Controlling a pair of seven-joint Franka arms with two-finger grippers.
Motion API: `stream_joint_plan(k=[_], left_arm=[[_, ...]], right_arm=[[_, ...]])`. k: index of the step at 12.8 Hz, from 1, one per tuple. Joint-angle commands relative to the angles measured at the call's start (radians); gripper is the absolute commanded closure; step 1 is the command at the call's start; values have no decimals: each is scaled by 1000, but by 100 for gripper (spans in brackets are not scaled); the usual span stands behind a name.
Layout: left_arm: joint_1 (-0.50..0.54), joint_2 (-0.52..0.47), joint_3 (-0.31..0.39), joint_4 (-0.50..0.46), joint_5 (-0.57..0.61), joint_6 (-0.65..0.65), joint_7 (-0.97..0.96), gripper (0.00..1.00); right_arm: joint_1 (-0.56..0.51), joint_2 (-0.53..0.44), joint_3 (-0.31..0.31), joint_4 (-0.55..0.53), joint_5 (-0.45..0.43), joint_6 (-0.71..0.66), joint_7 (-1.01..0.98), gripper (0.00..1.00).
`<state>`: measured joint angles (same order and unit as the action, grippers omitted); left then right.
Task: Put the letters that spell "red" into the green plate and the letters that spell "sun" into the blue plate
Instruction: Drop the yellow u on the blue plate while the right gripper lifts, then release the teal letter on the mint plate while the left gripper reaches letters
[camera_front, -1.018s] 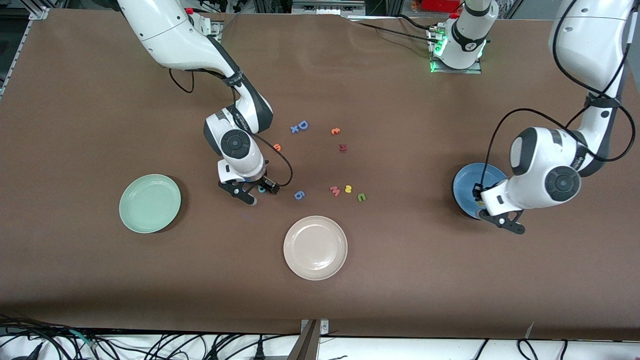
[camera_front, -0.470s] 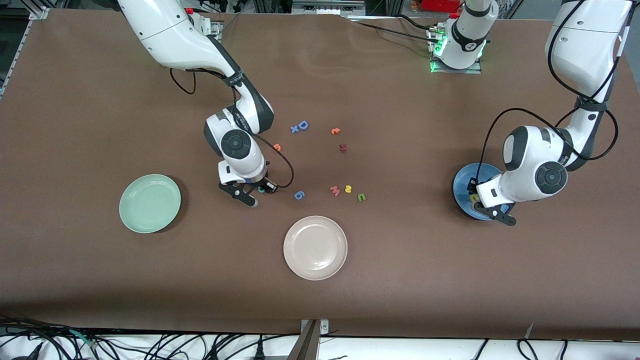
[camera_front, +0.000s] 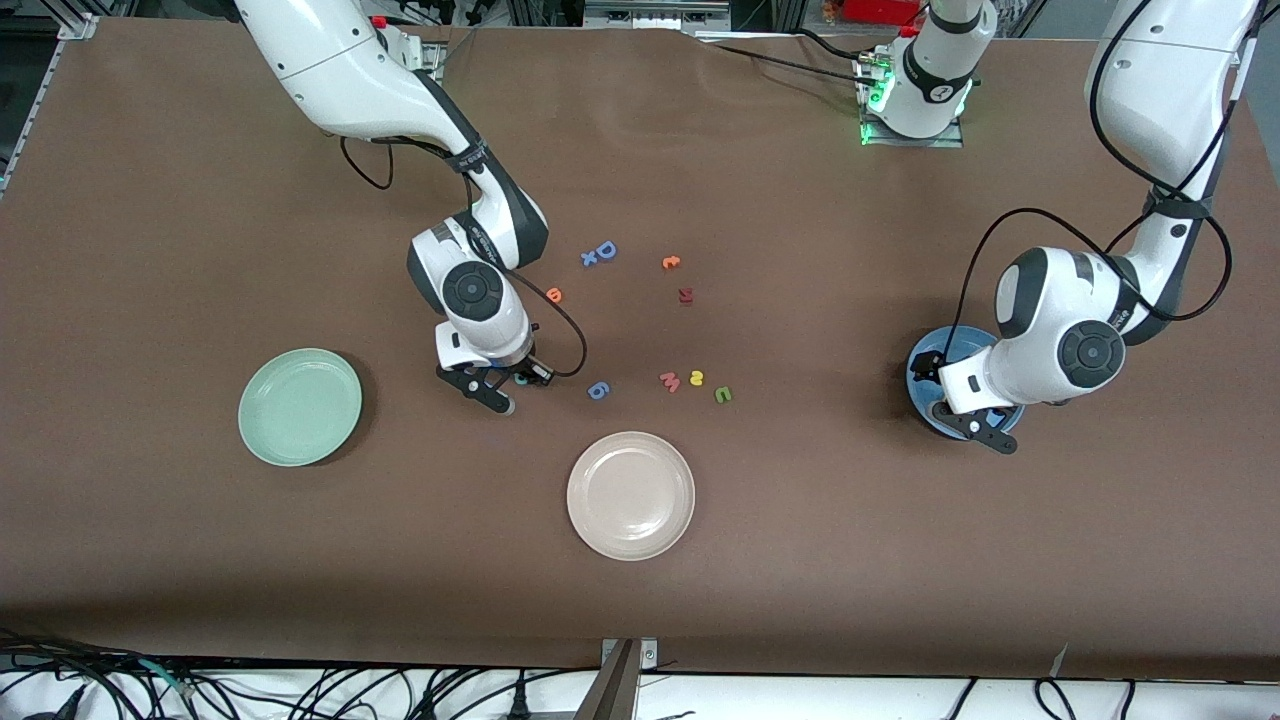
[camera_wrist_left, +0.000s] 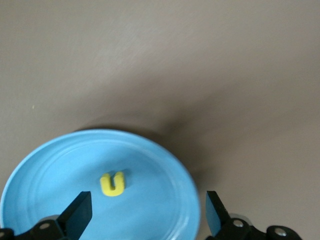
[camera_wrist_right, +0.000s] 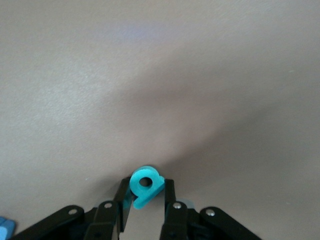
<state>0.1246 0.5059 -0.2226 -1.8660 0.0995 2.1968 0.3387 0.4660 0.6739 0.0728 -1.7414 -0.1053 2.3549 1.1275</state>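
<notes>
Teal d (camera_wrist_right: 145, 186): small foam letter with a round hole, pinched between the right gripper (camera_wrist_right: 145, 205) fingers.
Yellow u (camera_wrist_left: 112, 183): lies in the blue plate (camera_wrist_left: 165, 165), under the wide-open left gripper (camera_wrist_left: 147, 212).
Room: bare brown table (camera_front: 800, 520) around both grippers.

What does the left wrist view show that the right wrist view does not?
Only the left wrist view: the yellow "u" lying in the blue plate, with the left gripper open above it.

Only the right wrist view: the right gripper with its fingers closed on the teal "d", low at the table.

Both: the bare brown table and that arm's own black fingers.
</notes>
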Motion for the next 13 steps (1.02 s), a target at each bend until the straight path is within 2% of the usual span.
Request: stream_joint_plan(k=[1, 3, 6, 8, 10, 13], left_arm=[[-2, -55, -52, -1, 14, -40, -42, 0], [0, -69, -105, -1, 12, -68, -88, 0], [-2, -76, -214, -1, 14, -71, -295, 0], [-19, -72, -279, 1, 25, -69, -462, 0], [-109, -57, -282, 14, 28, -58, -620, 0], [-229, 49, -276, 102, 29, -39, -815, 0]], right_arm=[[0, 16, -4, 130, -22, -158, 0, 78], [-18, 12, -5, 187, -21, -253, -66, 78], [-65, 0, -5, 243, -22, -344, -191, 80], [-110, -28, -16, 243, -22, -377, -321, 80], [-128, -54, -65, 241, -21, -437, -472, 80], [-129, -68, -158, 229, -14, -490, -680, 80]])
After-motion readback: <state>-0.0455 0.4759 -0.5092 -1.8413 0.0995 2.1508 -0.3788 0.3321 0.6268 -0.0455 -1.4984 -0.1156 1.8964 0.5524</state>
